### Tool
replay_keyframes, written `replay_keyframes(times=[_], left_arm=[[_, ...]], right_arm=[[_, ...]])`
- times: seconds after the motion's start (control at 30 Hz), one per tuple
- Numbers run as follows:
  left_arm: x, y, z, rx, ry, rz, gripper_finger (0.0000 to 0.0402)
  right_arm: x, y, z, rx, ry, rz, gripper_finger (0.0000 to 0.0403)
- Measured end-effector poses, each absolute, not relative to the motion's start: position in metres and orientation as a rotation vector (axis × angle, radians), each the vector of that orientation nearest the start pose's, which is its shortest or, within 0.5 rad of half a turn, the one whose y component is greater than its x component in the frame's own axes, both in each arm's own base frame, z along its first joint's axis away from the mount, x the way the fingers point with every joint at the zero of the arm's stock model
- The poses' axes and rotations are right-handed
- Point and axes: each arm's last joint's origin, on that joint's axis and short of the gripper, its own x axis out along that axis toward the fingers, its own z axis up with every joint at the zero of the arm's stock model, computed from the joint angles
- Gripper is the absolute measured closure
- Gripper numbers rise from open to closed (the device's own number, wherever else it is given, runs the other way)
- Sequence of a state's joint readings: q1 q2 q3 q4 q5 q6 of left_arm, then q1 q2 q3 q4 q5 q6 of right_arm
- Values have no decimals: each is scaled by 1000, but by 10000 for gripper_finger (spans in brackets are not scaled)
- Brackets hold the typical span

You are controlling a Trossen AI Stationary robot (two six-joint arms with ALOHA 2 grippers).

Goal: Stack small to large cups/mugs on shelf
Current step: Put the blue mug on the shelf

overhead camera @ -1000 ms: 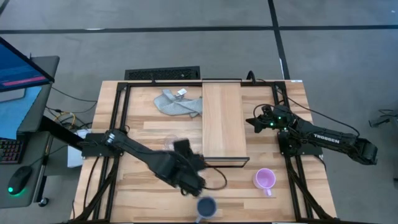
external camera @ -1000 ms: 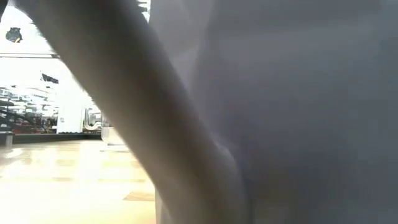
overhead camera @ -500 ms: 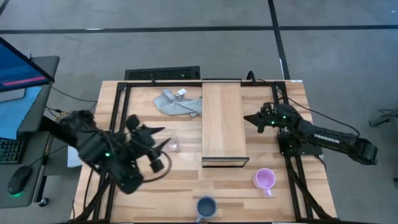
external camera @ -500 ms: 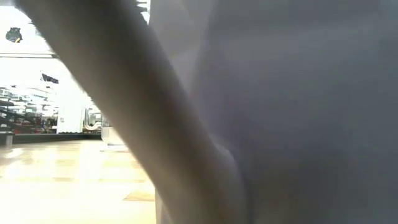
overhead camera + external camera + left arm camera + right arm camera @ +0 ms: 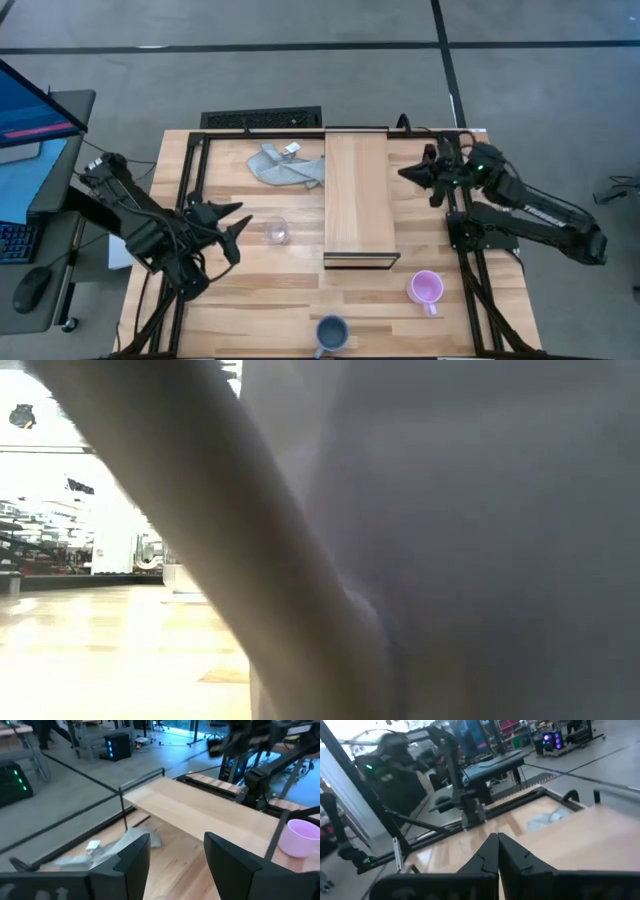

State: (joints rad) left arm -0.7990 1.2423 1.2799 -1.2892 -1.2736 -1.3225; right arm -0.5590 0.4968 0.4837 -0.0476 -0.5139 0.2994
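The left gripper (image 5: 232, 226) is hovering over the left part of the slatted tabletop (image 5: 270, 290), its two fingers (image 5: 131, 862) standing wide apart and holding nothing. The small clear glass cup (image 5: 276, 232) is sitting upright on the tabletop just beyond those fingertips, not between them and not touching them, in the gap between the gripper and the shelf (image 5: 359, 195). The shelf, a light-wood plank with a dark metal frame edge, is lying lengthwise down the middle of the table with nothing standing on it. The pink-purple handled mug (image 5: 426, 289) is standing upright on the tabletop near the shelf's front right corner; in the left wrist view it is showing past the shelf's edge (image 5: 299, 838). The blue-grey handled mug (image 5: 331, 332) is standing at the table's front edge, well apart from both grippers. The right gripper (image 5: 408, 173) is rising just beside the shelf's right edge, fingers (image 5: 512, 854) pressed together, empty. A grey cloth (image 5: 285, 165) is lying crumpled left of the shelf's far end.
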Motion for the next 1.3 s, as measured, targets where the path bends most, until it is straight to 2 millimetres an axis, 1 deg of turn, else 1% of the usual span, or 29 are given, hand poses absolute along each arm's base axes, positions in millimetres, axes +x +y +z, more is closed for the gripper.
replay_keyframes(times=[0.07,0.17,0.3,0.37,0.5,0.63,0.77,0.83,0.87,0.93,1.0,1.07,1.17,1.27,1.3], left_arm=[[159,-124,338,-191,229,671,223],[158,-123,320,-190,217,656,223],[153,-118,297,-219,201,653,224],[151,-116,286,-243,192,653,230],[145,-110,270,-263,199,646,266],[139,-103,259,-265,198,646,313],[130,-95,253,-290,188,634,365],[127,-93,251,-287,181,609,390],[126,-93,251,-283,173,591,395],[125,-93,252,-253,176,548,395],[125,-94,255,-227,186,483,394],[124,-93,259,-207,187,391,397],[125,-90,265,-191,138,244,400],[126,-81,261,-192,62,108,400],[124,-77,258,-191,40,91,401]], right_arm=[[112,-50,296,332,71,-27,384],[109,-39,314,337,99,42,385],[106,-21,335,314,98,177,386],[107,-14,342,305,101,220,387],[118,0,351,296,128,269,389],[138,15,360,222,185,293,389],[161,32,369,112,252,261,390],[170,39,379,80,231,257,390],[174,42,383,76,220,262,389],[182,46,389,75,204,258,387],[190,49,390,81,208,255,385],[198,50,388,95,212,246,384],[209,52,380,128,252,216,385],[220,55,372,155,291,189,386],[223,57,371,164,289,191,386]])
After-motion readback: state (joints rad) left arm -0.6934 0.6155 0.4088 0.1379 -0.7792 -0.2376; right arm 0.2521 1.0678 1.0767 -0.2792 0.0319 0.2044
